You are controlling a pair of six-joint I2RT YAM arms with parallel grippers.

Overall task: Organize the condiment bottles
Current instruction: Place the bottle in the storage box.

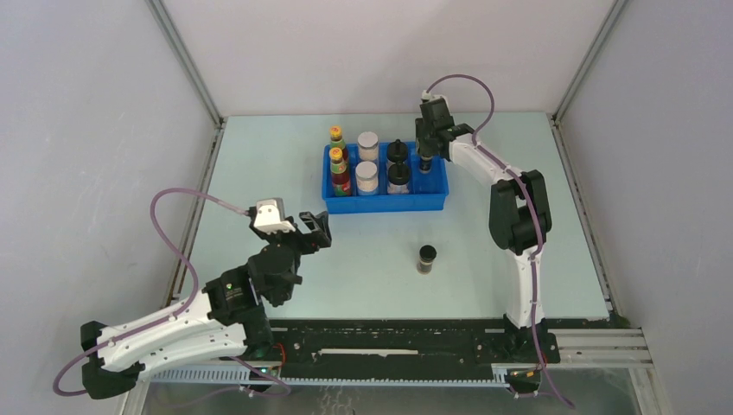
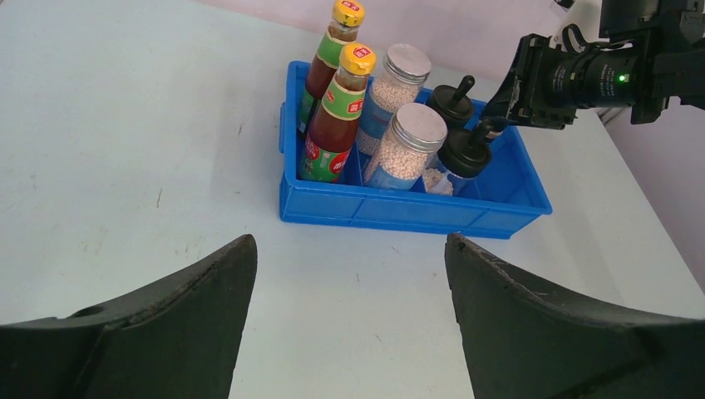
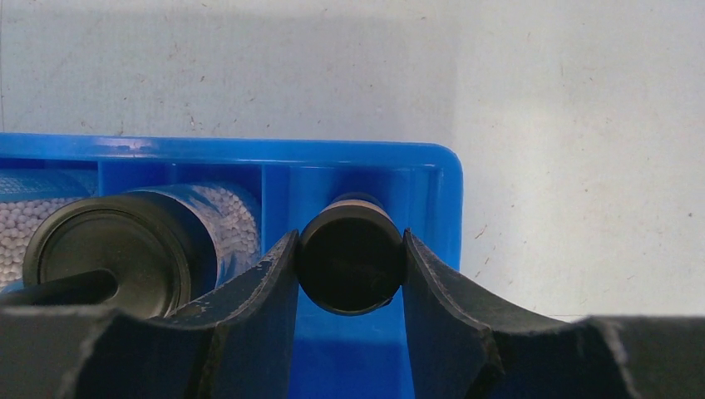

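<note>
Right hand (image 3: 349, 243) grasping a vial (image 3: 351, 274), axis vertical, directly over tray's (image 3: 249, 153) right-end compartment beside black-lidded jar (image 3: 104, 258); left hand (image 2: 349, 249) released, well apart; second vial (image 1: 426, 258) stands on tabletop (image 1: 346, 277), nearside of tray.

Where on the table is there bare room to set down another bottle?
The table is bare left of the blue tray and in front of it, either side of the lone vial. The tray's three left columns are full; the right pincer grips a second vial at the last column. The left pincer hangs open near its front-left corner.
</note>
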